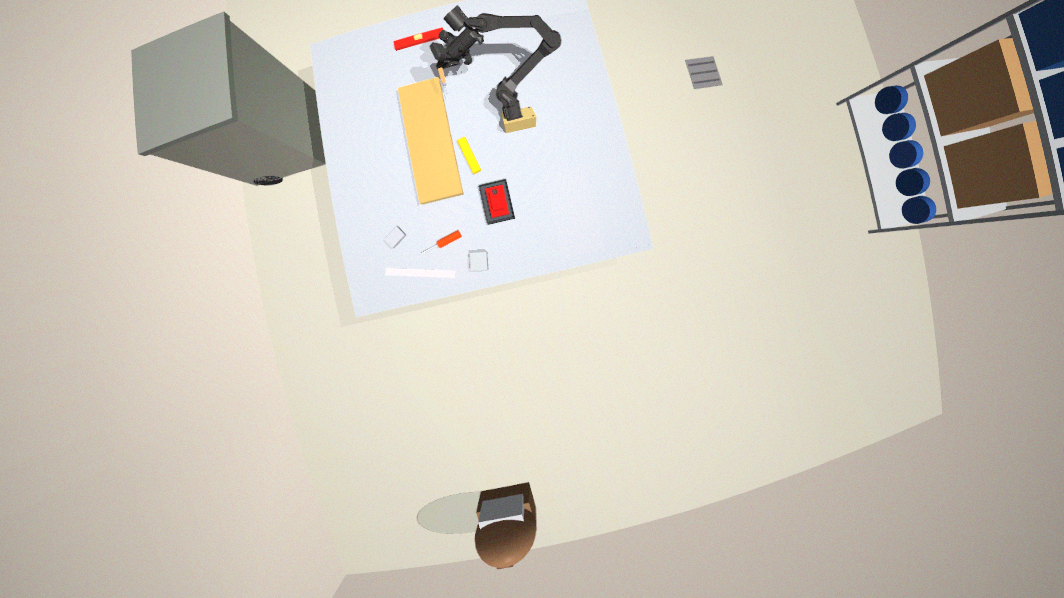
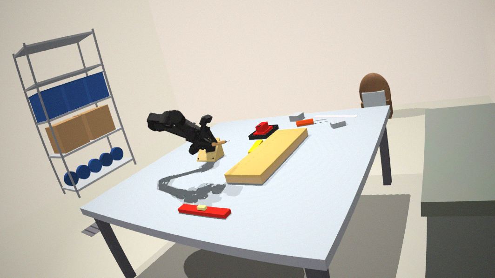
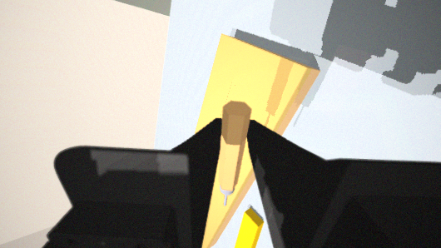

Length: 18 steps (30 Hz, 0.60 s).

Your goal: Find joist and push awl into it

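Note:
My gripper (image 1: 442,70) (image 2: 214,144) (image 3: 234,125) is shut on the awl's wooden handle. The awl (image 1: 442,75) (image 2: 219,143) (image 3: 233,155) is raised above the table, beside the near end of the floor panel in the exterior view, with its metal tip pointing away from the fingers. The floor panel (image 1: 430,144) (image 2: 269,153) (image 3: 216,92) is a long yellow-tan slab lying on the table. The red stud finder (image 1: 497,199) (image 2: 262,127) sits in the black tray (image 1: 511,215) (image 2: 251,137). The joist is hidden. I cannot make out a hole in the panel.
A yellow block (image 1: 468,155) (image 2: 255,146) (image 3: 249,230) lies between panel and arm base. A red level (image 1: 406,41) (image 2: 190,211) lies beyond the panel's end. An orange-handled tool (image 1: 449,239) (image 2: 304,122), two grey blocks (image 1: 394,236) (image 1: 478,260) and a white strip (image 1: 420,272) lie at the other end.

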Each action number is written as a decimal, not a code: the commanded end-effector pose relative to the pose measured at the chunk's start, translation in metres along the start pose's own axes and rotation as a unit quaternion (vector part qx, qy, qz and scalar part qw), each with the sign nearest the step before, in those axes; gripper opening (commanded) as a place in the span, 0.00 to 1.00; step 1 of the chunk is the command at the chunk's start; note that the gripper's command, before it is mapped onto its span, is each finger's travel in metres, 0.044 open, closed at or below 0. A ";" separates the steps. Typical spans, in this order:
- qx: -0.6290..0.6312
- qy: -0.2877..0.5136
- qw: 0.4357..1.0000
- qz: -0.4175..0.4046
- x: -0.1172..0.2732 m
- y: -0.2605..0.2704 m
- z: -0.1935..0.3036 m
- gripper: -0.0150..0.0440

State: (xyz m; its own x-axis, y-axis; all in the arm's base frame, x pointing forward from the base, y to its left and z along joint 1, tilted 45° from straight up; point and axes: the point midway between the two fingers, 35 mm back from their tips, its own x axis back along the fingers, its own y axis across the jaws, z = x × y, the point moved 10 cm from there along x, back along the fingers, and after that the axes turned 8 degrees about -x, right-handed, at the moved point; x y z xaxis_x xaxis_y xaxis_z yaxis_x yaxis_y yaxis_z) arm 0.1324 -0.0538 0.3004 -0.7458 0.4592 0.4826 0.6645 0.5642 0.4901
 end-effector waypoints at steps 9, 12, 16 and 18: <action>0.187 -0.037 0.978 -0.083 0.009 0.006 -0.001 0.25; 0.235 -0.051 0.965 -0.101 0.011 0.007 -0.001 0.25; 0.299 -0.073 0.943 -0.122 0.014 0.009 -0.001 0.25; 0.331 -0.085 0.931 -0.132 0.016 0.010 -0.001 0.25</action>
State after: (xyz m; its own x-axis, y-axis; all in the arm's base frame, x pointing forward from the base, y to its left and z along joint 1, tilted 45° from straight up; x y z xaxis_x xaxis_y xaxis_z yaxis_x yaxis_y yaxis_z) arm 0.1291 -0.0440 0.3108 -0.8919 0.3407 0.2974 0.3753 0.9245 0.0663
